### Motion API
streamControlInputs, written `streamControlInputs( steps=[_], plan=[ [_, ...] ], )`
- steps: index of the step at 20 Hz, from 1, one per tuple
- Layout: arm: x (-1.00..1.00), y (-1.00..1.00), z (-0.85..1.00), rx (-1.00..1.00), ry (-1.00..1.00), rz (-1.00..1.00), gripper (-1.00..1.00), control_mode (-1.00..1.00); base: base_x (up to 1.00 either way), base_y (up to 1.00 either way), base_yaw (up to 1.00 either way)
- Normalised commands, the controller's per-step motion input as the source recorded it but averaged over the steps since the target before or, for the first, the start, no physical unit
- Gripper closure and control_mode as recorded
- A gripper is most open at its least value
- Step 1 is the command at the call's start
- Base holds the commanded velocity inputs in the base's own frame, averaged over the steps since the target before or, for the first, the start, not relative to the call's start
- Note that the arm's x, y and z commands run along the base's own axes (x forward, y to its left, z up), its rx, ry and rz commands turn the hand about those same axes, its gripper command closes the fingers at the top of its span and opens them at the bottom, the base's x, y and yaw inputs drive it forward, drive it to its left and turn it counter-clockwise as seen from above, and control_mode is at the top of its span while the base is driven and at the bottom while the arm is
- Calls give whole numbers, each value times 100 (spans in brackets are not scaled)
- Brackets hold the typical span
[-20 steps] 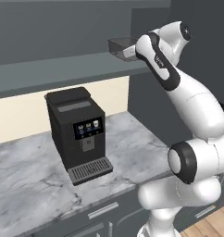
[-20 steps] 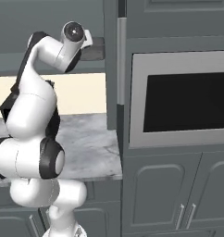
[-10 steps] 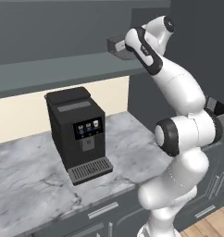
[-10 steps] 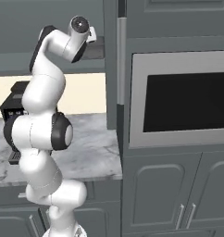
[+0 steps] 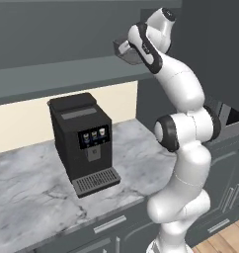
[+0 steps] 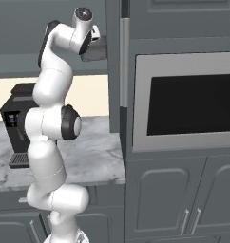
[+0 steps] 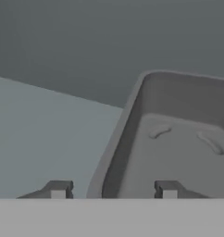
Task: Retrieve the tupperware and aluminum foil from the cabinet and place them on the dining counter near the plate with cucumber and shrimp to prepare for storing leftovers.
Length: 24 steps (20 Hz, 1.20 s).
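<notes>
The dark grey tupperware [image 5: 124, 50] rests on the grey shelf [image 7: 44, 134] of the wall cabinet [image 5: 52, 34], high above the short counter. My gripper [image 7: 111, 190] is at the tub's near edge, open. One fingertip [image 7: 58, 189] is outside the tub's wall and the other sits inside the tub [image 7: 178, 152]. From the right base view the tupperware [image 6: 96, 50] shows just beyond the hand [image 6: 91, 35]. The aluminum foil, the dining counter and the cucumber are out of view.
A black coffee machine [image 5: 82, 138] stands on the short marble counter [image 5: 37, 192] below the shelf. To the right rises a tall grey unit with a built-in oven [image 6: 188, 102]. Lower cabinet doors [image 6: 174, 194] are beneath it.
The arm has folded upright, its elbow swinging in closer to the base and the wrist rising. The hand has stayed at the tupperware, which has not visibly moved.
</notes>
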Motion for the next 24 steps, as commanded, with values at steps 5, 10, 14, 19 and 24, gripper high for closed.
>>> streamControlInputs(
  steps=[5, 10, 14, 19, 24],
  plan=[
    [-29, 34, -72, -4, -10, 0, 100, -100, 0, 0, 0],
    [-100, 11, -24, 0, -30, -2, 100, -100, 0, 0, 0],
    [-100, 1, 28, 0, -4, 0, 100, -100, 0, 0, 0],
    [-100, 20, 33, -1, 3, 0, 100, -100, 0, 0, 0],
    [-100, 30, 43, -12, 24, 3, 100, -100, 0, 0, 0]
  ],
)
